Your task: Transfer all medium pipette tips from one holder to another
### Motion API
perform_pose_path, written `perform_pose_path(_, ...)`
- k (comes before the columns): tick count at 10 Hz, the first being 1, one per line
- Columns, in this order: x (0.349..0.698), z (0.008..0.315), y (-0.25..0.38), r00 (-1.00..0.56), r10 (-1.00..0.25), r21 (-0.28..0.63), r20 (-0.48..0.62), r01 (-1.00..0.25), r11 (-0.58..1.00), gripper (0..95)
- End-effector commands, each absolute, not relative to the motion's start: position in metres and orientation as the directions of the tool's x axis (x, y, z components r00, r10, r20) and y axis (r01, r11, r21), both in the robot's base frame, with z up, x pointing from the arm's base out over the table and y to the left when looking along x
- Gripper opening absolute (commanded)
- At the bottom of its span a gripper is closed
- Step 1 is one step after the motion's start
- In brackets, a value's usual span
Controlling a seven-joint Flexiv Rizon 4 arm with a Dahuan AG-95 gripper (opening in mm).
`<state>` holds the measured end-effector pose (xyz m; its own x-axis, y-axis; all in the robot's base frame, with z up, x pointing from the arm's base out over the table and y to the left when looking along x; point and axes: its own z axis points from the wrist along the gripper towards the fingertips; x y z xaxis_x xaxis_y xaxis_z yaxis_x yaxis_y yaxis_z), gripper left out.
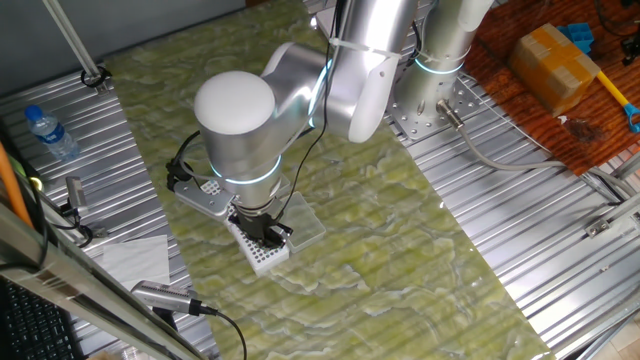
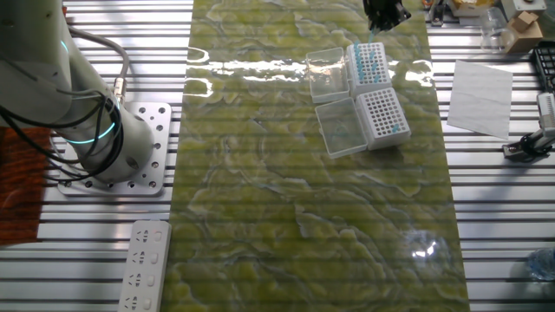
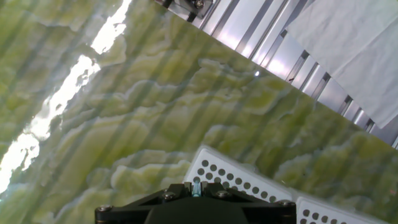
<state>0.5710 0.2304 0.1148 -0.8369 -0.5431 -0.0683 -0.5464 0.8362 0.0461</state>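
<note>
Your tool point(image 3: 197, 190) is pinched shut on a single pipette tip point(image 3: 197, 186): in the hand view its light-blue top shows between the closed fingers. The tool hangs above the two open racks on the green mat of the desk point(image 2: 286, 217).

In the other fixed view, the far rack point(image 2: 368, 64) holds most of the remaining blue-topped tips point(image 2: 371, 59). The near rack point(image 2: 382, 117) is mostly bare holes, with a few blue tops along its right edge.

Judging from this, you are carrying a tip over the far rack. Centre the tip over one bare hole beside the filled ones and keep it upright. Lower straight and slowly, and release only once it is seated. Watch the clear lids point(image 2: 338, 130) lying left of the racks.
</note>
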Motion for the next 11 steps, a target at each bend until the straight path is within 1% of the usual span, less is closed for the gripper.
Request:
perform_pose_path(1, 0.571, 0.115, 0.23, -0.833, -0.549, 0.045, -0.069, -0.553, 0.832, 0.0)
perform_pose_path(2, 0.571, 0.115, 0.23, -0.829, -0.555, 0.043, -0.069, -0.558, 0.828, 0.0)
perform_pose_path(4, 0.57, 0.114, 0.229, -0.812, -0.579, 0.038, -0.068, -0.582, 0.812, 38.0)
perform_pose_path(7, 0.569, 0.113, 0.228, -0.801, -0.596, 0.027, -0.062, -0.598, 0.801, 38.0)
perform_pose_path(9, 0.57, 0.112, 0.216, -0.76, -0.649, -0.009, -0.042, -0.649, 0.761, 38.0)
perform_pose_path(10, 0.571, 0.113, 0.213, -0.752, -0.658, -0.013, -0.039, -0.658, 0.753, 38.0)
perform_pose_path(11, 0.577, 0.117, 0.197, -0.722, -0.691, -0.018, -0.031, -0.691, 0.723, 38.0)
